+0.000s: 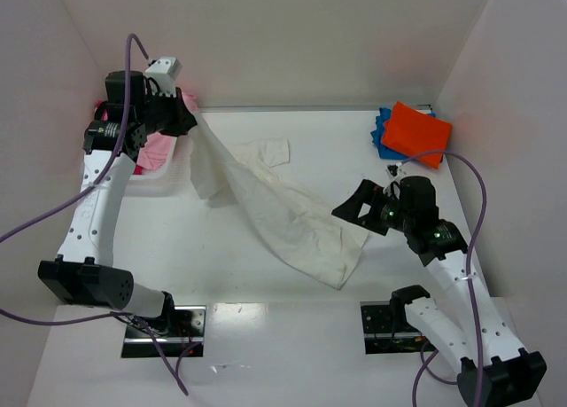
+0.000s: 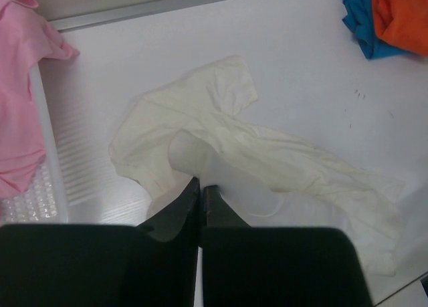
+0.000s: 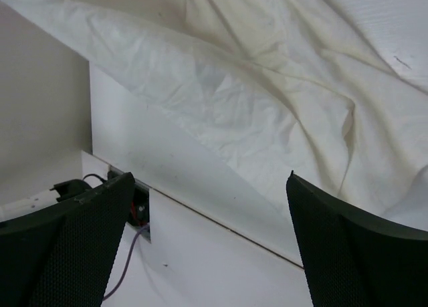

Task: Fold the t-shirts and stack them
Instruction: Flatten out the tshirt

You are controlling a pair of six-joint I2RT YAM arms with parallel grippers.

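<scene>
The cream-white t-shirt (image 1: 283, 212) hangs from my left gripper (image 1: 188, 119), which is shut on its edge high at the back left; the cloth trails down across the table to the front middle. It also shows in the left wrist view (image 2: 267, 153) below the gripper (image 2: 200, 186), whose jaws are pressed together. My right gripper (image 1: 354, 207) is open and empty just right of the shirt's lower end; the shirt (image 3: 267, 99) fills its wrist view above the gripper (image 3: 210, 200). An orange t-shirt (image 1: 415, 132) lies on a blue one (image 1: 382, 134) at the back right. A pink t-shirt (image 2: 17, 93) lies in the basket.
The white slotted basket (image 1: 164, 183) stands at the back left under my left arm, also in the left wrist view (image 2: 50, 166). White walls close in the back and both sides. Two metal mounting plates (image 1: 390, 327) sit at the near edge.
</scene>
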